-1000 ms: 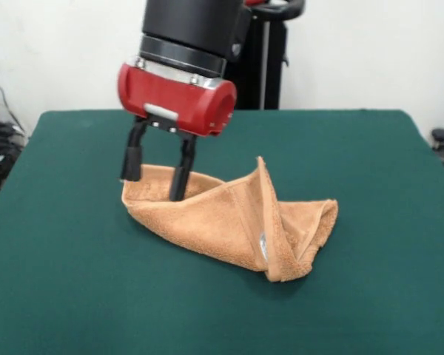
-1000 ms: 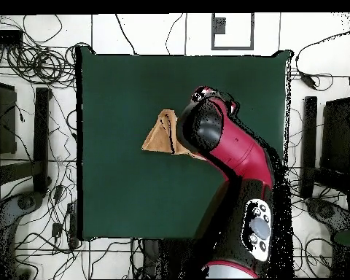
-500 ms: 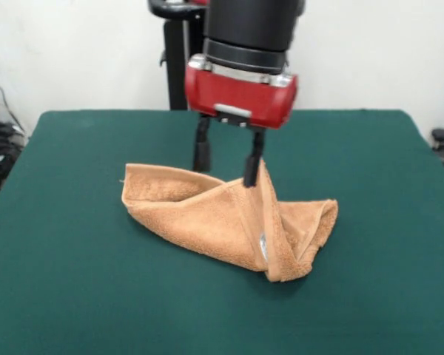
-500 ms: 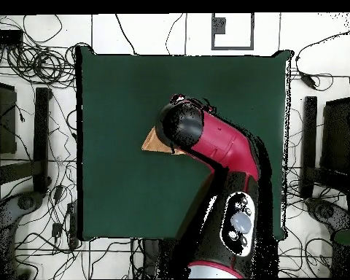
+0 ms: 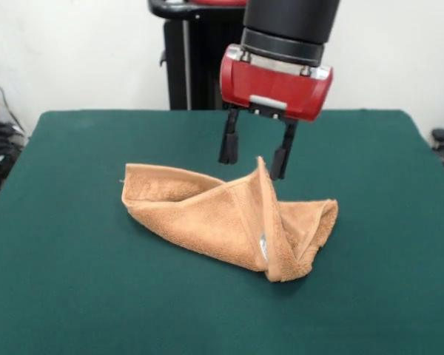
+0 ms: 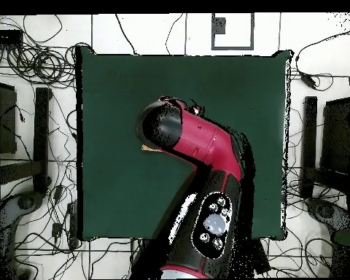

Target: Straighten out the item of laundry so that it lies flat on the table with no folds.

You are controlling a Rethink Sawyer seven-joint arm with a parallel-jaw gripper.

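Towel: the small orange-tan terry towel (image 5: pixel 229 222) lies crumpled near the middle of the dark green felt-covered surface (image 5: pixel 74 296). One fold stands up as a ridge, and a layer is doubled over on the right side of the front view.
Hand: the black two-fingered hand (image 5: pixel 253 156) under the red wrist block hangs just above the top of this ridge. Its fingers are spread apart and hold nothing.
Key relation: the raised peak sits directly below the hand, a little toward the finger on the right in the front view. Most of the cloth lies in front of the hand and to the left in the front view.
Long axis: the towel runs from the left end to the folded right end, slightly sloping down toward the camera.
Overhead view: the arm covers nearly all of the towel; only a small corner (image 6: pixel 145 148) shows.
Open room: bare surface lies wide on all sides, and the edges are well apart from the cloth.
Judgement: a short descent probably reaches the ridge.
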